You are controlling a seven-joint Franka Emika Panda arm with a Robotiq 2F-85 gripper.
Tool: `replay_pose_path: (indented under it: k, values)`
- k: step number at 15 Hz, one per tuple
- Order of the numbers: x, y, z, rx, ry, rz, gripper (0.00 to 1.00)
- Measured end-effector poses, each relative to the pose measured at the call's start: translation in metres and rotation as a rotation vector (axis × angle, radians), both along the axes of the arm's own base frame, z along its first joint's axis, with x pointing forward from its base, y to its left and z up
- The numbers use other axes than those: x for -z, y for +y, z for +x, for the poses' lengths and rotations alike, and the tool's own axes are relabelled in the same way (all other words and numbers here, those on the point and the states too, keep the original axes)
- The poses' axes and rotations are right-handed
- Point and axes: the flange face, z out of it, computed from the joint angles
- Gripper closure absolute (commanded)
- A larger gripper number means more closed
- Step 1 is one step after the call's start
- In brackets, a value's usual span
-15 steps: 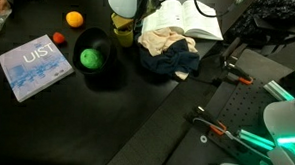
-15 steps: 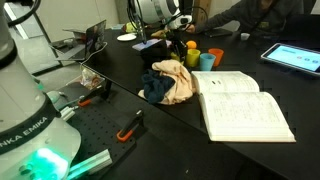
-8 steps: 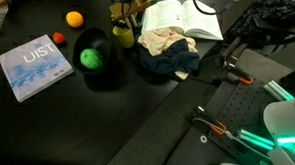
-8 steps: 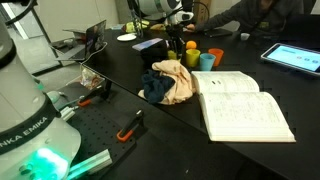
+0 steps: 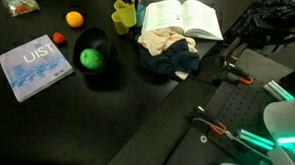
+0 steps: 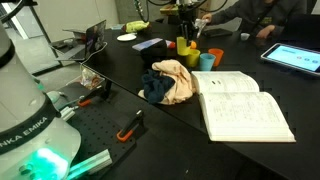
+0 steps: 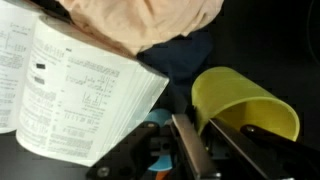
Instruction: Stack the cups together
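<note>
Evidently the gripper (image 7: 222, 142) is clamped on the wall of the yellow-green cup (image 7: 245, 105) — one finger inside the mouth, one outside. That hold leaves the base free to drop into another cup. In an exterior view this cup appears to hang just off the surface (image 5: 46, 118), beside the open book (image 5: 180, 16). The orange cup (image 6: 216, 55) and light blue cup (image 6: 206, 62) stand upright just beside each other, mouths up to receive it. The next move calls for centring over one of them — otherwise a rim may catch.
</note>
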Motion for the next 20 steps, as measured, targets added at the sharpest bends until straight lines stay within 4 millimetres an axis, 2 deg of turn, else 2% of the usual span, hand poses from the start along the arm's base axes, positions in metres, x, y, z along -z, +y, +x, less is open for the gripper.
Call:
replay_pose_path:
  k: [4, 7, 12, 20]
  values:
    - [-0.038, -0.037, 0.015, 0.06, -0.086, -0.055, 0.93]
    - [-0.048, -0.054, 0.02, 0.099, -0.12, -0.093, 0.93]
    - [-0.035, -0.066, 0.027, 0.169, -0.214, -0.14, 0.93]
    - [0.008, -0.074, 0.027, 0.255, -0.229, -0.15, 0.94]
